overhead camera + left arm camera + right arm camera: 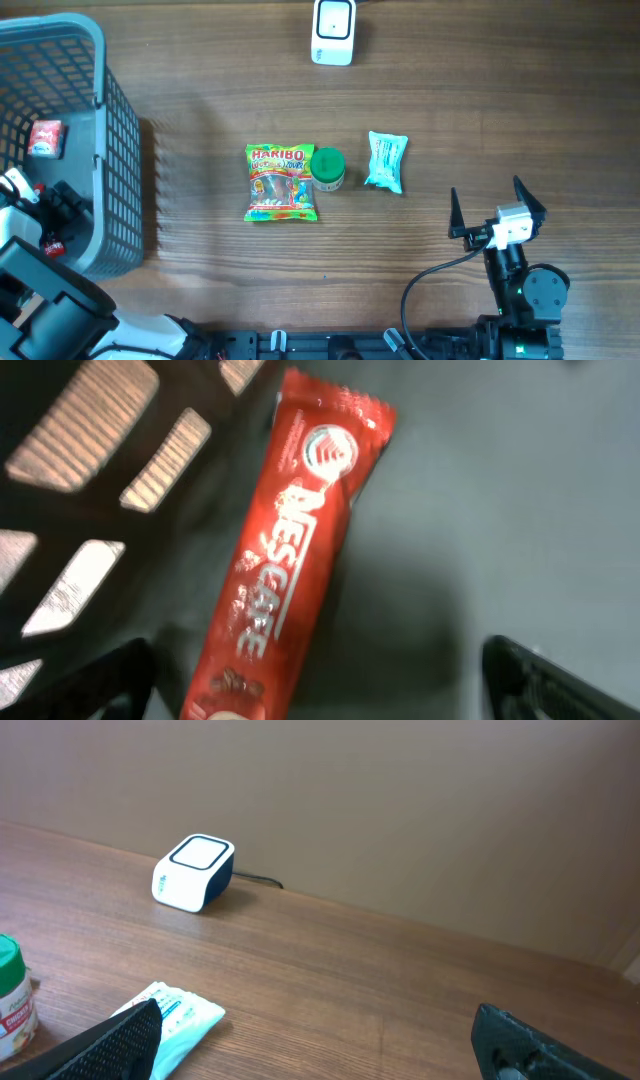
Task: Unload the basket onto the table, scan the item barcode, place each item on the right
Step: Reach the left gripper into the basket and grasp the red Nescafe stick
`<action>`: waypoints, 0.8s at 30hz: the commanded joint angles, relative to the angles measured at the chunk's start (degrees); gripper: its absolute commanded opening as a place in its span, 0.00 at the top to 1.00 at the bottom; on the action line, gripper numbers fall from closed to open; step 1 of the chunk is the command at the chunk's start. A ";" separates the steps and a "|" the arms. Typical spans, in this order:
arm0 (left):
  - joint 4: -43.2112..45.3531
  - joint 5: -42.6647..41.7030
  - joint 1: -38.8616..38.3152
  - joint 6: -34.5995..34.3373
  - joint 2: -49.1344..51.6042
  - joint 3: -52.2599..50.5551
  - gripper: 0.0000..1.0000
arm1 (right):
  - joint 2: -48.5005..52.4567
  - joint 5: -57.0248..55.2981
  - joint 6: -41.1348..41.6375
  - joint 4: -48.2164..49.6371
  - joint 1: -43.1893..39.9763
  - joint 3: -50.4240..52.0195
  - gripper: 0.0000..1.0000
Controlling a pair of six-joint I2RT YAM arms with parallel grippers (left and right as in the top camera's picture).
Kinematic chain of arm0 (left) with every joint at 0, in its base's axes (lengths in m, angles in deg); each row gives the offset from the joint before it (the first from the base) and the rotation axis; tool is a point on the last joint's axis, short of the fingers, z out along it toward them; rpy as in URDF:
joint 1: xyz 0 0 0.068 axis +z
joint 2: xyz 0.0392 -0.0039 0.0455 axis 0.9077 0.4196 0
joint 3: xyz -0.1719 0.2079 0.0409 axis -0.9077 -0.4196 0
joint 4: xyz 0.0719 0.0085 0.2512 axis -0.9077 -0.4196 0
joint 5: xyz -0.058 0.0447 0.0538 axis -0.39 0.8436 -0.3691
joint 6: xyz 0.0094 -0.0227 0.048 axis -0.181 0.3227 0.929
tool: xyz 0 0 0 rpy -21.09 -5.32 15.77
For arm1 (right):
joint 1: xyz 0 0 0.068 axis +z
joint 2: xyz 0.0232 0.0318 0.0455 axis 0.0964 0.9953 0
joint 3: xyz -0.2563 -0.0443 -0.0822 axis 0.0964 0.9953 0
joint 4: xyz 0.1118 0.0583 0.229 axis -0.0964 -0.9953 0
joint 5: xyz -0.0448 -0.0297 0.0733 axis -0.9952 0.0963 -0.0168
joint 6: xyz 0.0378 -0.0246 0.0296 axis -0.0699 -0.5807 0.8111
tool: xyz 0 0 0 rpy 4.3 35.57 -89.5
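A red Nescafe sachet [296, 550] lies flat on the grey floor of the basket [500, 510]. My left gripper [320, 682] hovers just above it, open. The sachet's lower end sits between the black fingertips [105, 680], closer to the left one, and neither finger touches it. The white barcode scanner [333, 30] stands at the table's far edge, also seen as the scanner [193, 872] in the right wrist view. My right gripper [487, 195] is open and empty at the front right, and this same gripper [325, 1045] hangs over bare wood.
The grey mesh basket [100, 110] fills the left edge and holds a red-and-white packet [45, 138]. Mid-table lie a Haribo bag [280, 182], a green-lidded jar [327, 168] and a teal packet [386, 161]. A cable [430, 280] loops by the right arm.
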 commanded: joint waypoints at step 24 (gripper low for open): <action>-29.29 -49.46 -9.38 -16.17 -25.38 44.54 0.96 | -0.46 -0.13 -0.31 0.20 0.24 0.07 0.00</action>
